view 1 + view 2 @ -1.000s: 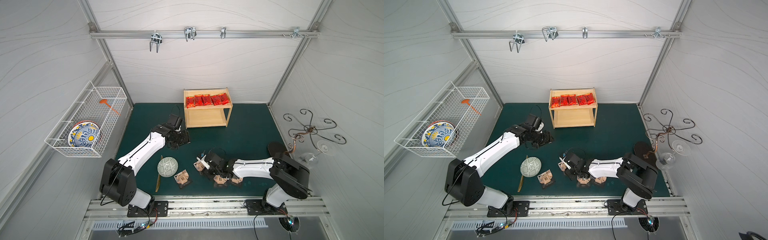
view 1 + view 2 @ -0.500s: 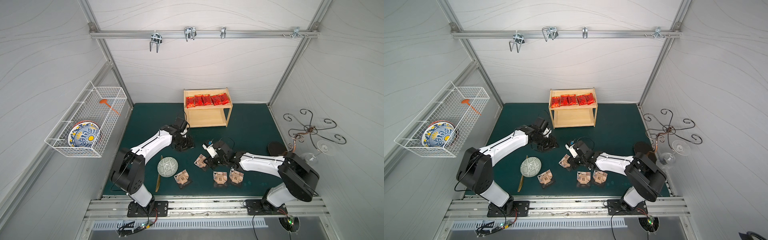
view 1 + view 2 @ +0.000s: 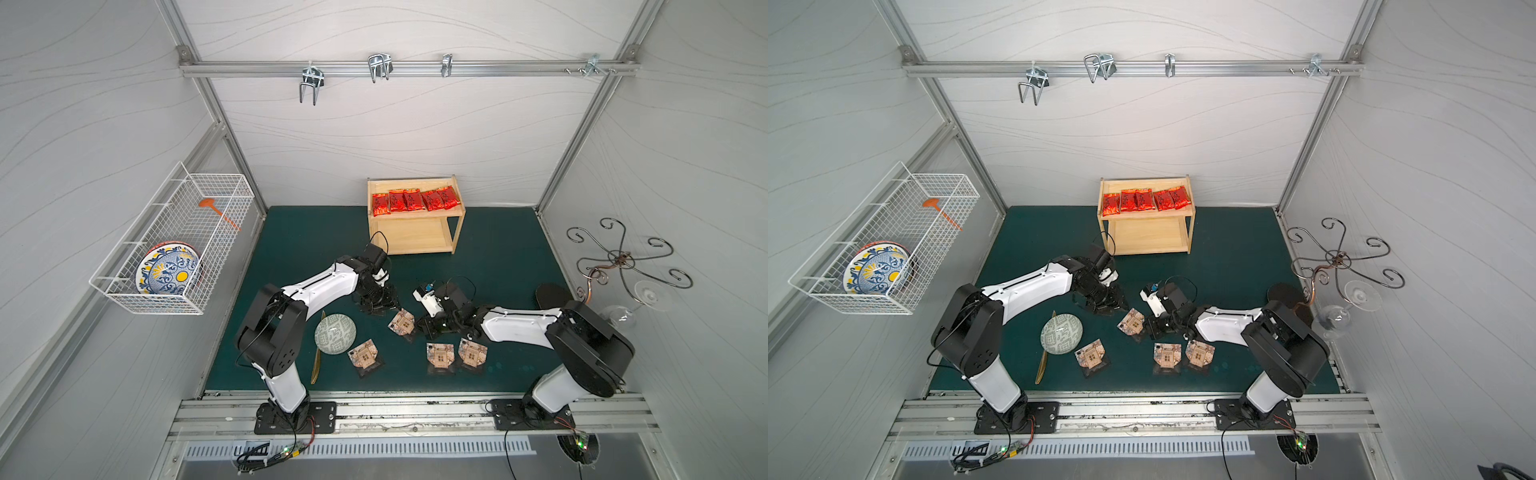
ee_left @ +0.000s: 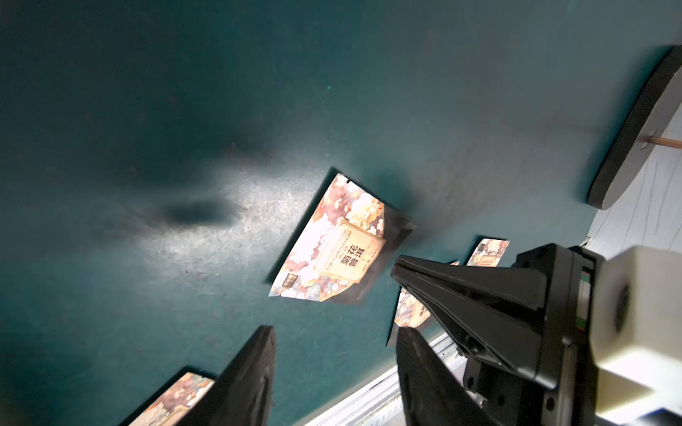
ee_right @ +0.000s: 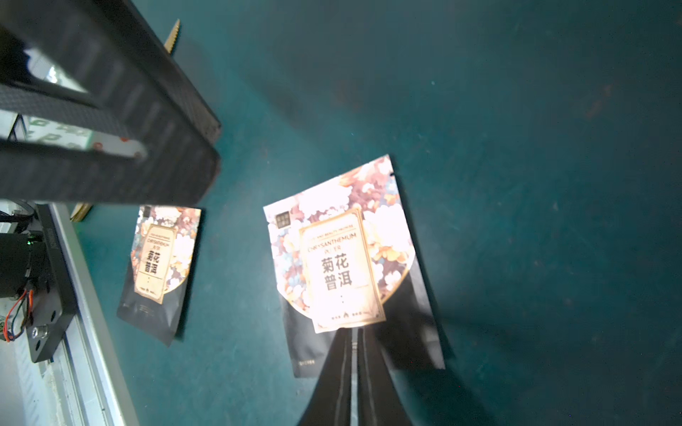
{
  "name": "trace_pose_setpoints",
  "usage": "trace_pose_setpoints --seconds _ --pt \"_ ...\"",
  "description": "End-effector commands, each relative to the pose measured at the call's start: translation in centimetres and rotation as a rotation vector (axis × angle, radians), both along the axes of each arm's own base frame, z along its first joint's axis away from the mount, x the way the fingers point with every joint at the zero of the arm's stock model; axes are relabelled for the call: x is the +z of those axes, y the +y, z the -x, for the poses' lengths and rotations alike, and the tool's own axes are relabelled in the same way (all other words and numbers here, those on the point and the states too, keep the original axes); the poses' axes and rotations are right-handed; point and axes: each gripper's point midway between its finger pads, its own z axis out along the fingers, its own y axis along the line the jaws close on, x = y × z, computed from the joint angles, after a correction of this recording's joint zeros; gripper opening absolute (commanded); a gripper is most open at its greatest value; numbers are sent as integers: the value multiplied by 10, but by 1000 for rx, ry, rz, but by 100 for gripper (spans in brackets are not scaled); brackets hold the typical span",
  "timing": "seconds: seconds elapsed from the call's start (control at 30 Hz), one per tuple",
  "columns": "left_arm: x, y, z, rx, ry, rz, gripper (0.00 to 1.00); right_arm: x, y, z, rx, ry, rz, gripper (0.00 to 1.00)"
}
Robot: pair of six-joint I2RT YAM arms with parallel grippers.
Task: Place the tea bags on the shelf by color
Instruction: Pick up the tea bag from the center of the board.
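Top views, wrist views | table [image 3: 498,257] green | shelf [image 3: 415,245] at back | left hand [image 4: 336,330] open above table | right hand [image 5: 353,333] clamped on brown tea bag [image 5: 332,258] by base | five red tea bags [image 3: 415,200] on shelf's top tier | three brown pouches [image 3: 440,356] flat on table

The sachets [image 3: 415,200] are glossy red with dark print; the shelf [image 3: 411,241] is pale pine. Each pouch [image 5: 343,265] has pink, cream and brown flowers, a cream gold-framed label with black lettering, and a black base. The desk [image 3: 498,257] is dark teal; the bowl [image 3: 335,333] is green-and-white patterned.
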Motion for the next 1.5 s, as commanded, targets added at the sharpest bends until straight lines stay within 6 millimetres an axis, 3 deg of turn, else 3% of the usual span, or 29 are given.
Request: trace_pose_setpoints --seconds 0.0,0.47,0.8,1.07,1.27,1.47 --pt "-12 -1 7 -11 50 -7 58 -6 1 1 -7 25 -18 10" --pt "-48 -7 16 -12 155 -2 55 -26 -6 -1 -44 95 6 10" --pt "-55 -19 17 -22 172 40 36 -30 -7 -1 -53 116 11 10" --pt "-52 -18 15 -21 151 25 11 -30 -8 -1 -57 119 12 10" --pt "-42 -15 10 -27 119 4 0 -14 -12 -9 -75 106 -9 13" --pt "1 -24 -7 -9 22 104 0 38 -22 -25 -170 81 -83 20"
